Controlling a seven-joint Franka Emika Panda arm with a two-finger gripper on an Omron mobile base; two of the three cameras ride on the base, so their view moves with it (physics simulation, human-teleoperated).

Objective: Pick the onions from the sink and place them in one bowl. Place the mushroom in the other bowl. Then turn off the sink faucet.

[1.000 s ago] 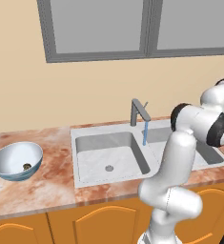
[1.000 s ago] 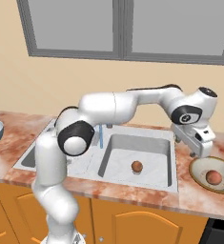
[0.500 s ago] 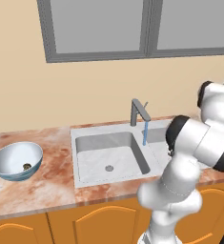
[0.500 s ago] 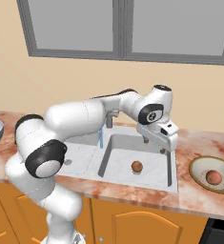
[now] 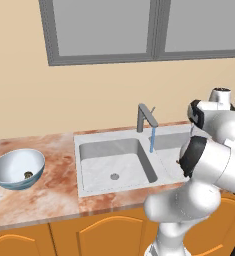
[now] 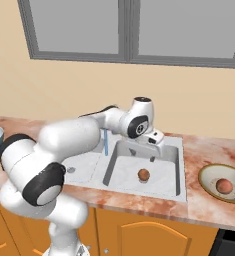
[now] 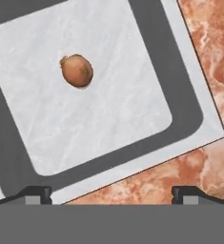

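Fingers [image 7: 111, 193] spread wide, holding nothing, hanging over the right basin of the sink [image 6: 175, 186], seen there under the white hand [image 6: 151, 141] near the basin's back wall. Two dark tips [image 7: 36, 193] at the bottom of the hand view, well apart, above the basin's rim and the reddish marble bench [image 7: 213, 71].

One onion [image 6: 144, 174] lying on the floor of the right basin, roughly mid-floor, clear of the walls; same onion [image 7: 76, 71] in the hand view, toward the upper left, apart from the fingers. Second onion [image 6: 223, 186] already inside the tan bowl [image 6: 206, 170] on the bench at the sink's right end, close to the bench's front edge.

Blue bowl [image 5: 9, 167] on the bench near its left end, well apart from the sink's left rim, with the small dark mushroom [image 5: 28, 175] resting inside, low on the white inner wall.

Faucet [image 5: 144, 116] upright at the back rim between the two basins, spout angled forward, thin blue stream of water [image 5: 152, 140] running down from it. Left basin [image 5: 114, 162] with a round drain [image 5: 115, 176] in its floor.

Grey-framed window [image 5: 149, 30] on the wall behind the sink, orange cabinet doors [image 5: 104, 235] under the bench.
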